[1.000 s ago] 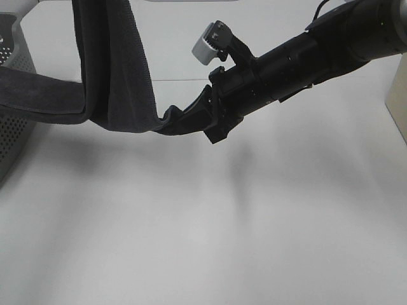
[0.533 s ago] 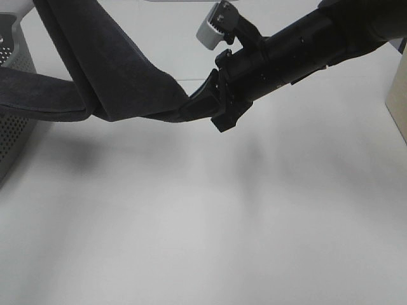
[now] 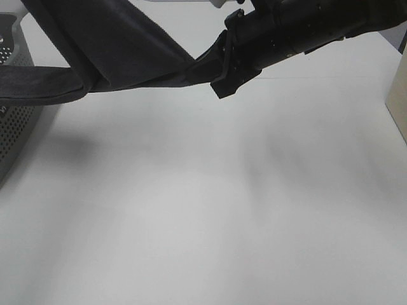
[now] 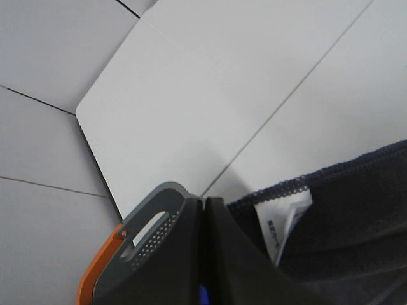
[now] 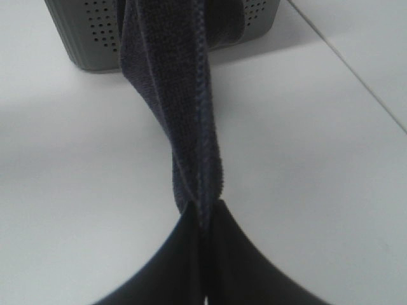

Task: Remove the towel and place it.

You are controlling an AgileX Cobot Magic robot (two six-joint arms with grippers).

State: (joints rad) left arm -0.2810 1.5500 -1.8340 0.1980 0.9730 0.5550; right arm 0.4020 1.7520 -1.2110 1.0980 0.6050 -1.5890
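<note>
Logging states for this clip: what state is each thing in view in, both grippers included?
Large dark charcoal terry towel: lifted off the white table, stretched, one band running over the basket.
Right gripper: shut on the towel's bunched end.
Left gripper: shut; towel hem beside it, pinch hidden.
Grey perforated plastic basket: upright, towel across it.

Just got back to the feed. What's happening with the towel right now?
Both hands are on the dark towel. The right hand is shut on a bunched edge and holds it above the white table, so the cloth stretches taut towards the upper left. There the left hand, also shut, seems to hold the corner with the label. One fold trails over the grey perforated basket. The towel is not yet laid down.
</note>
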